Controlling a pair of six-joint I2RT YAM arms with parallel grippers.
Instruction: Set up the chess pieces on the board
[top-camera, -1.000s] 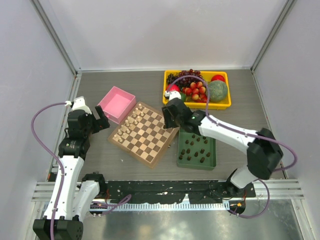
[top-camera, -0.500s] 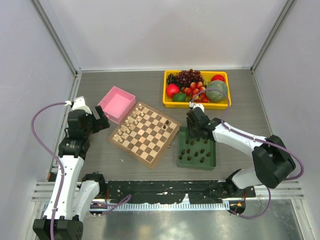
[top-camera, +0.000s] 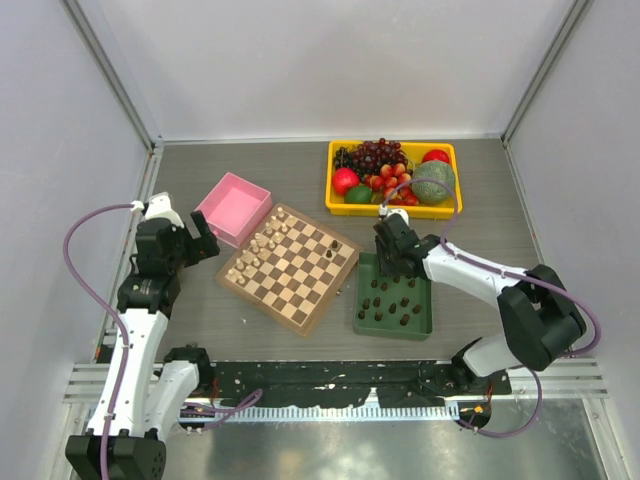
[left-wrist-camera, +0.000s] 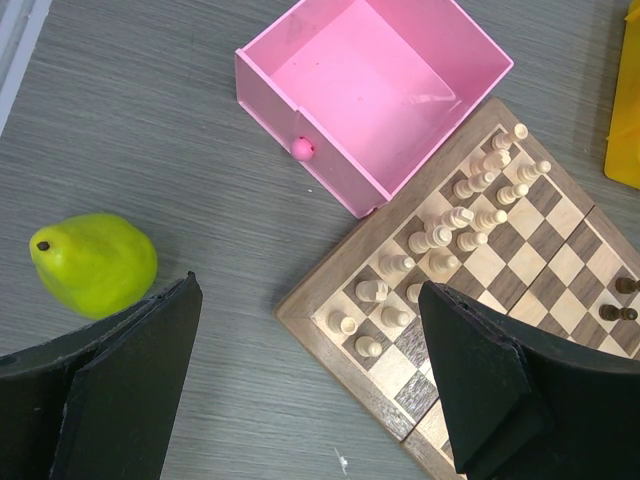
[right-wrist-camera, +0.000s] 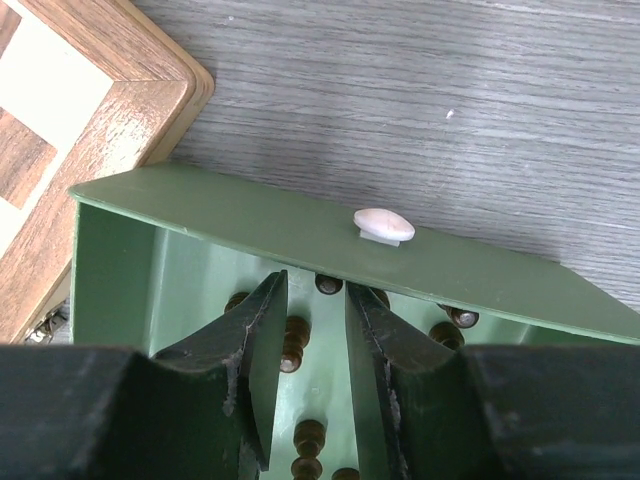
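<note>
The board (top-camera: 300, 291) lies at an angle mid-table. Cream pieces (top-camera: 262, 243) fill its left side, and two dark chess pieces (top-camera: 330, 247) stand near its far right corner. Several more dark chess pieces (top-camera: 390, 300) sit in the green tray (top-camera: 394, 333). My right gripper (right-wrist-camera: 315, 282) reaches down into the tray's far end, its jaws narrowly apart. One dark piece (right-wrist-camera: 328, 283) stands just past the tips by the wall, and another (right-wrist-camera: 292, 340) lies by the left finger. Neither is clamped. My left gripper (left-wrist-camera: 308, 288) hangs wide open over the table left of the board.
A pink box (top-camera: 233, 208) stands open just beyond the board. A yellow tray of fruit (top-camera: 393, 178) sits at the back. A green pear (left-wrist-camera: 93, 263) lies on the table left of the board. A white knob (right-wrist-camera: 383, 225) sticks out of the green tray's wall.
My right arm swung from the board's far right corner to the green tray and dipped in, jaws narrowing. Two dark pieces now show on that corner. The left arm stayed still.
</note>
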